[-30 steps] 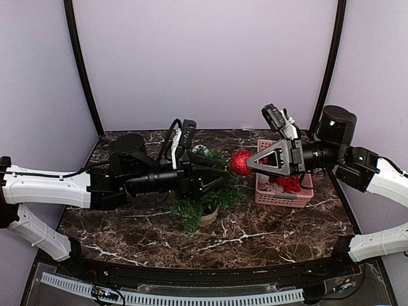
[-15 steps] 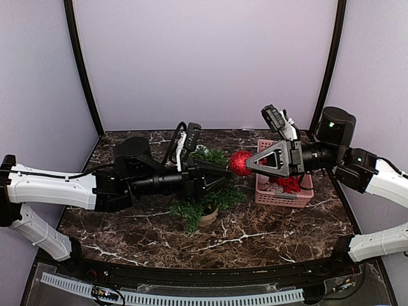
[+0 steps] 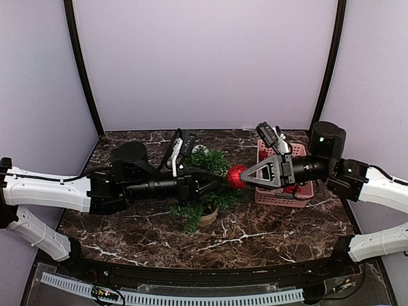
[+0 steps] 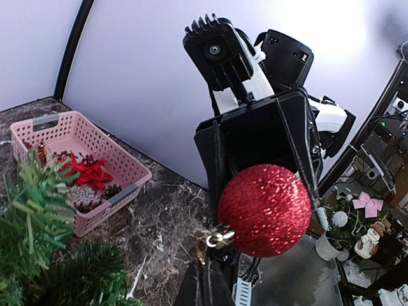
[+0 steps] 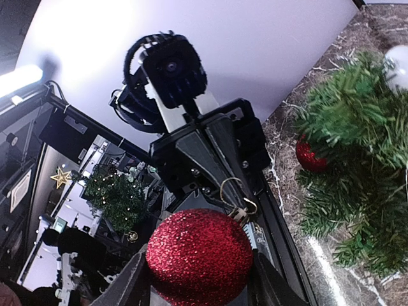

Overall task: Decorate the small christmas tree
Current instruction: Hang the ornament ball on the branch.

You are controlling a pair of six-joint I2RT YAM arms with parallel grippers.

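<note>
The small christmas tree (image 3: 205, 194) stands mid-table on its tan base (image 3: 208, 217); its green branches also show in the left wrist view (image 4: 38, 255) and the right wrist view (image 5: 357, 166). Just right of the treetop a red glitter ball (image 3: 236, 176) is held between the fingers of my right gripper (image 3: 242, 177), one finger (image 5: 135, 277) on each side of it. The ball's gold loop (image 5: 233, 191) points at my left gripper (image 4: 207, 280), whose jaws are shut with the gold thread (image 4: 201, 254) running into their tips. In the top view the left gripper (image 3: 223, 180) lies over the tree.
A pink basket (image 3: 280, 200) with red and white ornaments sits right of the tree, under my right arm; its rim (image 4: 121, 191) shows in the left wrist view. A small red ball (image 5: 310, 156) and a white ball (image 5: 398, 64) hang on the tree.
My left gripper has closed from open to shut at the ball's loop. The right arm has lowered the red ball slightly left, toward the treetop.
</note>
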